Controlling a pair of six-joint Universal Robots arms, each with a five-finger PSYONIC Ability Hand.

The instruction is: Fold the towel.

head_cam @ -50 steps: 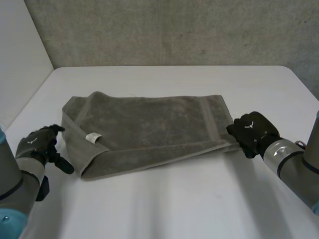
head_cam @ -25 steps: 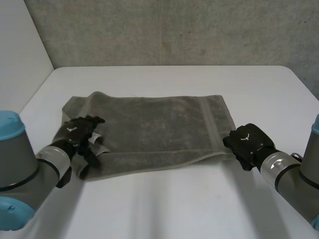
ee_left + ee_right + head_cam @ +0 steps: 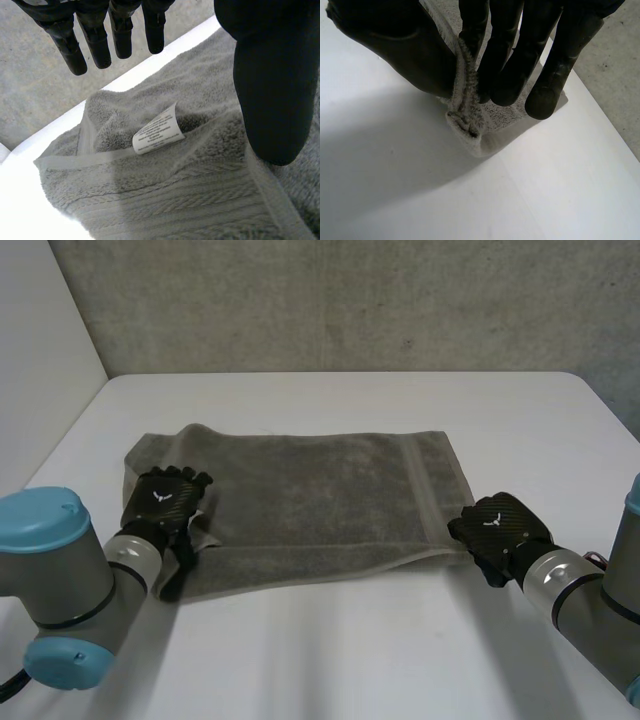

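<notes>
Since a second ago the left hand (image 3: 165, 502) is seen shifted off the table (image 3: 350, 660) onto the left end of the towel (image 3: 320, 485), fingers straight over its label (image 3: 157, 134), nothing gripped. Its long axis is laid left-to-right at mid-frame; the lower-right corner is pinched by the right hand (image 3: 498, 525) between thumb and fingers.

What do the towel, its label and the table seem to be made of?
Towel: grey terry cloth, probably cotton, with fuzzy pile and a flat woven band. Label: thin white printed tag, likely fabric. Table: smooth white surface, material unclear.
</notes>
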